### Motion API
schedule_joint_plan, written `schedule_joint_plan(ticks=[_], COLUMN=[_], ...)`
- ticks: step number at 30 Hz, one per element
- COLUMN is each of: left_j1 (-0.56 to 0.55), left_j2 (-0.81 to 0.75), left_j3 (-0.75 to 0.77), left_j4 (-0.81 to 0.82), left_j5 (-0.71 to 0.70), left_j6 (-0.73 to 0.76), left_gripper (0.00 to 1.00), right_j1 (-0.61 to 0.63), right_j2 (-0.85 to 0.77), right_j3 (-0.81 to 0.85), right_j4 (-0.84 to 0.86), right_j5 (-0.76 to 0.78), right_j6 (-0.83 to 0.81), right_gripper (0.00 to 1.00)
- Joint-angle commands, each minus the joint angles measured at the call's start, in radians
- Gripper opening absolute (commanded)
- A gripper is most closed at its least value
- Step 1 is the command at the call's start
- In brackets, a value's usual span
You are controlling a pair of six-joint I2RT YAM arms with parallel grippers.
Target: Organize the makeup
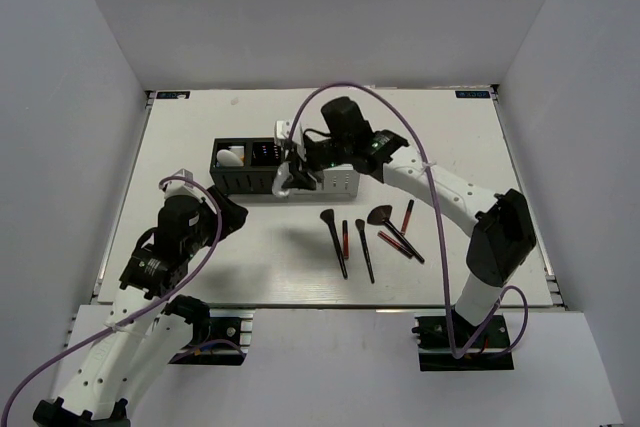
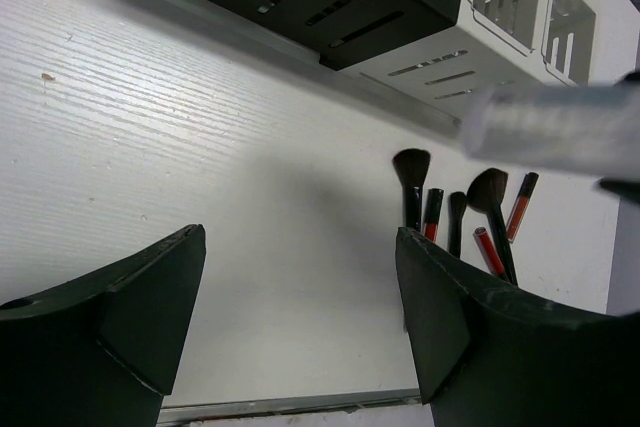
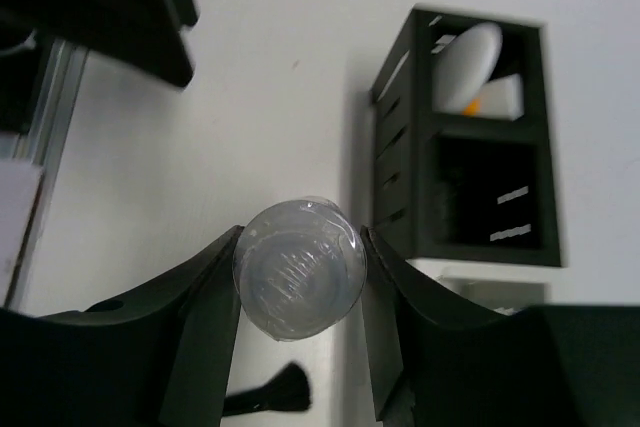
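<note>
Right gripper clamps the small clear bottle beside the black box, and the left gripper is wide open and holds nothing.

Top view: the bottle is between the right gripper's fingers at the front of the black box, at 4 o'clock from the white oval that lies inside it. The black brushes and thin red sticks lie on the bench at 4 o'clock from the bottle, well apart from both grippers. The left gripper is at 7 o'clock from the box. Left wrist view: its fingers are far apart with only bare bench between them, and the brushes lie at 3 o'clock. Right wrist view: both fingers touch the bottle's sides, and the black box is at 1 o'clock.
</note>
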Motion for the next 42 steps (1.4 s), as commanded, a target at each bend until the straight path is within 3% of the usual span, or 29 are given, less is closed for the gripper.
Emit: schedule_joint_plan(ticks=[1, 7, 13, 19, 30, 33, 35, 36, 38, 39, 42], left_j1=[-0.002, -0.002, -0.002, -0.002, -0.002, -0.002, -0.002, -0.002, -0.002, -0.002, -0.002], left_j2=[-0.009, -0.019, -0.052, -0.052, -0.007, 0.005, 0.004, 0.007, 0.007, 0.008, 0.017], left_j3=[-0.003, 0.008, 0.001, 0.008, 0.015, 0.029, 0.031, 0.029, 0.027, 0.027, 0.037], left_j4=[0.022, 0.007, -0.007, -0.016, 0.018, 0.016, 0.021, 0.024, 0.028, 0.028, 0.031], left_j5=[0.009, 0.006, -0.003, -0.009, 0.011, 0.014, 0.015, 0.018, 0.021, 0.024, 0.026], left_j6=[0.005, 0.005, -0.010, -0.013, -0.001, 0.002, 0.000, -0.001, -0.004, -0.004, -0.003], left_gripper=[0.86, 0.86, 0.86, 0.86, 0.86, 0.86, 0.86, 0.87, 0.87, 0.86, 0.86], right_j1=[0.000, -0.002, -0.002, -0.003, -0.003, -0.002, -0.003, -0.005, -0.005, -0.005, -0.005], right_j2=[0.007, 0.131, 0.263, 0.294, 0.320, 0.337, 0.338, 0.338, 0.338, 0.340, 0.344], right_j3=[0.116, 0.230, 0.339, 0.312, 0.252, 0.261, 0.262, 0.261, 0.256, 0.252, 0.247], right_j4=[0.115, 0.277, 0.317, 0.377, 0.334, 0.303, 0.298, 0.297, 0.297, 0.297, 0.298], right_j5=[0.023, 0.132, 0.223, 0.283, 0.272, 0.290, 0.297, 0.300, 0.306, 0.312, 0.318], right_j6=[0.076, 0.190, 0.230, 0.200, 0.158, 0.151, 0.144, 0.141, 0.141, 0.142, 0.145], right_gripper=[0.00, 0.00, 0.00, 0.00, 0.00, 0.05, 0.17, 0.29, 0.42, 0.53, 0.64])
